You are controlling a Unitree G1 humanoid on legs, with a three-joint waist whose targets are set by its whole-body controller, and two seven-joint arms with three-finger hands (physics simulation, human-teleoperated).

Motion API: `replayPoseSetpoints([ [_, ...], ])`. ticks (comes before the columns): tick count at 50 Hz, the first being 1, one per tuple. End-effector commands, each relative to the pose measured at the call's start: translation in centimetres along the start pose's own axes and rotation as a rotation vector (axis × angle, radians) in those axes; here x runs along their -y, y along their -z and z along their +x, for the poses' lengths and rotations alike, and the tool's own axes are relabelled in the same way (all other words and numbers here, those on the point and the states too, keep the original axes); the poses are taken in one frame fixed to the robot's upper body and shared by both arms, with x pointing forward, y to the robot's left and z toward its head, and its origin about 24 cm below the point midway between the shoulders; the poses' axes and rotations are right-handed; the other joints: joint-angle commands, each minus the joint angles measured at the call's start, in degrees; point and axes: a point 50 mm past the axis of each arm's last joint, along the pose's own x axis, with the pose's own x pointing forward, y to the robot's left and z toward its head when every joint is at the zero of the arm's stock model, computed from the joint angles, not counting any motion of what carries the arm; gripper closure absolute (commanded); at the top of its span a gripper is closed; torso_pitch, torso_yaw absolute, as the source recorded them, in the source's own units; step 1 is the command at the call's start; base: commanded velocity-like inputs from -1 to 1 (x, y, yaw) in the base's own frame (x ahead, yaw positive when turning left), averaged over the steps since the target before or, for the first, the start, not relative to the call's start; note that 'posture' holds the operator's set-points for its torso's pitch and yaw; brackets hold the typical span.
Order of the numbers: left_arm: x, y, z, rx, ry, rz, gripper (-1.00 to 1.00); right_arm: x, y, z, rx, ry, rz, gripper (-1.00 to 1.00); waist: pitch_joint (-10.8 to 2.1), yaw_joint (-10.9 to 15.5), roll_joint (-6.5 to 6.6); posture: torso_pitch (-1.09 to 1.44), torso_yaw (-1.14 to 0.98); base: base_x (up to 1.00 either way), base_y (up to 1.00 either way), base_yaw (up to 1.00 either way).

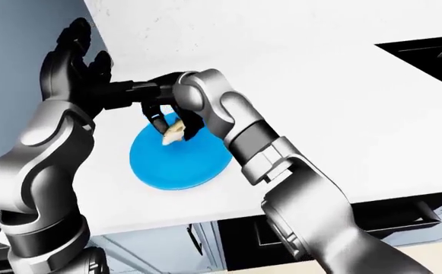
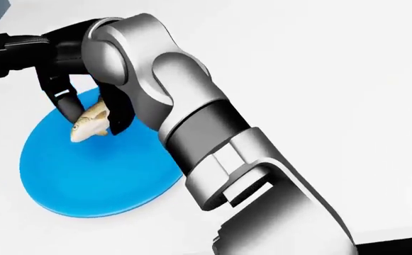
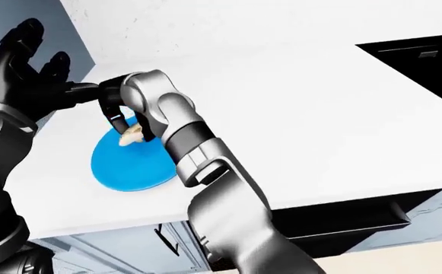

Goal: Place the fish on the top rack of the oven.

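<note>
Nearest the camera was your right forearm, the grey shell that filled the lower right of the head view and ran up to the right hand [image 2: 91,111] over the blue plate [image 2: 85,186]. That hand's dark fingers [image 2: 65,103] were closed round the fish [image 2: 89,123], one on each side of its body, with the head end poking out toward the view's left. The fish seemed to sit just clear of the plate, or barely on it; I could not tell which. The plate lay on the white desk [image 1: 297,85], close to its near edge.

Your left hand [image 1: 75,60] stood raised at the left of the left-eye view, fingers spread wide and holding nothing, near the right wrist but not on the fish.

By my reading you were at the lift, with the carry to the oven not yet begun. To do it well, you needed the grip to sit round the thick middle of the fish, not the tail, since a small smooth body is likely to pivot or slip between narrow fingers. A straight rise off the plate would keep it from dragging the plate toward the desk edge. The black opening [image 1: 434,57] at the upper right may be an appliance, but the oven's pulled-out rack showed below the desk's near edge.
</note>
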Motion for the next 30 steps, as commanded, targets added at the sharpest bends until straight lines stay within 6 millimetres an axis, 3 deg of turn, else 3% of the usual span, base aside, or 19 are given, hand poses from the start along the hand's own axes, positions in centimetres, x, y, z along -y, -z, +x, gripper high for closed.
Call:
replayPoseSetpoints([
  [1,-0.1,-1.7,-0.2,0.087,0.000,-0.002,-1.00,3.1,-0.5,-1.3,0.004,0.126,-0.011,0.92,-1.83,-0.1,0.59,0.00,0.00,0.00,0.00,0.00],
  [6,0.0,-1.8,-0.3,0.089,0.001,-0.003,-1.00,3.8,0.2,-1.7,-0.017,0.145,-0.004,1.00,-1.81,0.0,0.60,0.00,0.00,0.00,0.00,0.00],
  [30,0.0,-1.8,-0.4,0.088,0.006,0.001,-1.00,7.8,4.8,-5.8,-0.178,0.245,0.039,1.00,-1.73,0.3,0.23,0.00,0.00,0.00,0.00,0.00],
])
